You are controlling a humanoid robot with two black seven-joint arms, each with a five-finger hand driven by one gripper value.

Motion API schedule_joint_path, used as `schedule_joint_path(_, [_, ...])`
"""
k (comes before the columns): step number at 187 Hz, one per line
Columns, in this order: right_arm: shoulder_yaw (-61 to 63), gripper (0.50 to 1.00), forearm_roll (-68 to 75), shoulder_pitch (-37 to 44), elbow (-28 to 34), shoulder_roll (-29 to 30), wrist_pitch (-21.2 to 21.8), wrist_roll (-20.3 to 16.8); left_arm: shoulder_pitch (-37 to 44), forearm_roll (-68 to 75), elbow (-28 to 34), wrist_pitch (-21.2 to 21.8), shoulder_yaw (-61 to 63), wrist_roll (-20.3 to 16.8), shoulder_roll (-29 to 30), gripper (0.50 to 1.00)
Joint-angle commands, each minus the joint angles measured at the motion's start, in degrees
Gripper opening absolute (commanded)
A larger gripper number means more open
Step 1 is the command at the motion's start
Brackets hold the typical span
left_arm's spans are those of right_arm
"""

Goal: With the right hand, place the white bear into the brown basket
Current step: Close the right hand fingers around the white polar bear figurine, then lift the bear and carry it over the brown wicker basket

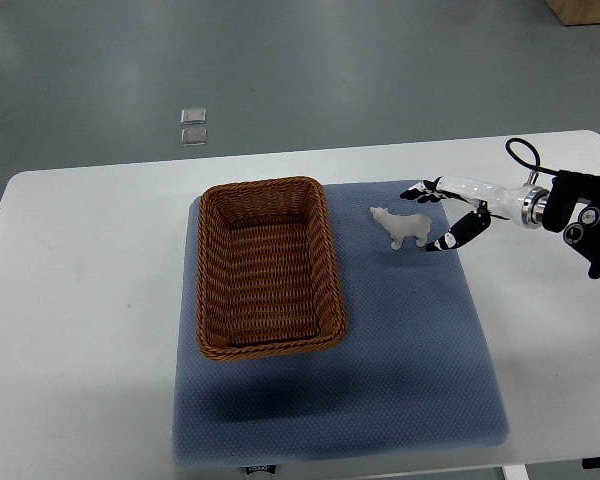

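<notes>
The white bear [404, 228] stood upright on the blue-grey mat [410, 370], just beside the right wall of the brown basket [268, 267] and outside it. The basket sat on the mat's left half, its interior holding nothing. The mat lay on a white table [70, 330]. The right hand [442, 216] reached in from the right edge, fingers spread apart, the upper fingers [420, 192] above the bear's back and the thumb below its rear. The hand bracketed the bear without closing on it; contact could not be confirmed.
</notes>
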Motion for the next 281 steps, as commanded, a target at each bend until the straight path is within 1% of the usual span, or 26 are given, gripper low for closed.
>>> schedule_joint_path(1, [-0.39,0.854,-1.00,0.33,0.16,0.16,-0.04,-0.02,0.00,0.00,0.00,0.00,0.00,0.01,0.00,1.000])
schedule_joint_path(13, [-0.48,0.842,-1.44,0.42,0.34,0.25,-0.04,-0.02,0.00,0.00,0.00,0.00,0.00,0.01,0.00,1.000])
schedule_joint_path(55, [-3.11,0.827,-1.88,1.74,0.69,0.69,-0.04,-0.11,0.00,0.00,0.00,0.00,0.00,0.01,0.00,1.000])
schedule_joint_path(56, [-3.81,0.821,-1.88,2.00,0.69,0.86,-0.04,-0.19,0.00,0.00,0.00,0.00,0.00,0.01,0.00,1.000])
schedule_joint_path(68, [-4.17,0.815,-2.49,2.17,0.69,1.57,-0.12,-0.28,0.00,0.00,0.00,0.00,0.00,0.01,0.00,1.000])
schedule_joint_path(101, [-6.80,0.801,-2.93,3.05,0.60,1.92,-2.94,-0.37,0.00,0.00,0.00,0.00,0.00,0.01,0.00,1.000])
schedule_joint_path(110, [-7.42,0.770,-2.93,3.14,0.60,1.92,-3.55,-0.37,0.00,0.00,0.00,0.00,0.00,0.01,0.00,1.000])
schedule_joint_path(121, [-7.51,0.758,-3.02,3.14,0.60,1.92,-3.82,-0.37,0.00,0.00,0.00,0.00,0.00,0.01,0.00,1.000])
schedule_joint_path(140, [-7.51,0.682,-4.43,3.23,0.51,1.92,-3.82,-0.46,0.00,0.00,0.00,0.00,-0.09,0.01,0.00,1.000])
schedule_joint_path(162, [-7.59,0.637,-4.69,3.23,0.43,1.83,-4.69,-0.90,0.00,0.00,0.00,0.00,0.00,0.01,0.00,1.000])
schedule_joint_path(165, [-7.59,0.619,-4.78,3.23,0.43,1.83,-4.87,-1.16,0.00,0.00,0.00,0.00,0.00,0.01,0.00,1.000])
schedule_joint_path(170, [-7.68,0.603,-4.87,3.23,0.43,1.83,-5.05,-1.34,0.00,0.00,0.00,0.00,0.00,0.01,0.00,1.000])
schedule_joint_path(173, [-7.77,0.582,-4.96,3.23,0.43,1.83,-5.05,-1.51,0.00,0.00,0.00,0.00,0.00,0.01,0.00,1.000])
schedule_joint_path(178, [-7.77,0.570,-5.04,3.23,0.43,1.83,-5.13,-1.51,0.00,0.00,0.00,0.00,0.00,0.01,0.00,1.000])
schedule_joint_path(183, [-7.77,0.543,-5.22,3.23,0.43,1.83,-5.13,-1.60,0.00,0.00,0.00,0.00,0.00,0.01,0.00,1.000])
schedule_joint_path(186, [-7.77,0.539,-5.31,3.23,0.43,1.83,-5.13,-1.60,0.00,0.00,0.00,0.00,0.00,0.01,0.00,1.000])
schedule_joint_path(187, [-7.77,0.529,-5.31,3.23,0.34,1.83,-5.13,-1.60,0.00,0.00,0.00,0.00,0.00,0.01,0.00,1.000])
schedule_joint_path(190, [-7.77,0.521,-5.39,3.23,0.43,1.83,-5.13,-1.60,0.00,0.00,0.00,0.00,0.00,0.01,0.00,1.000])
schedule_joint_path(191, [-7.77,0.509,-5.48,3.23,0.34,1.83,-5.22,-1.60,0.00,0.00,0.00,0.00,0.00,0.01,0.00,1.000])
schedule_joint_path(193, [-7.77,0.509,-5.48,3.23,0.34,1.83,-5.22,-1.60,0.00,0.00,0.00,0.00,0.00,0.01,0.00,1.000])
schedule_joint_path(194, [-7.77,0.500,-5.48,3.23,0.34,1.83,-5.22,-1.60,0.00,0.00,0.00,0.00,0.00,0.01,0.00,1.000])
schedule_joint_path(254, [-7.68,0.500,-5.22,5.25,0.69,1.65,-7.33,-1.51,0.00,0.00,0.00,0.00,0.00,0.01,0.00,1.000])
schedule_joint_path(281, [-7.68,0.500,-5.04,8.42,3.77,1.39,-6.89,-1.51,0.00,0.00,0.00,0.00,0.00,0.01,0.00,1.000])
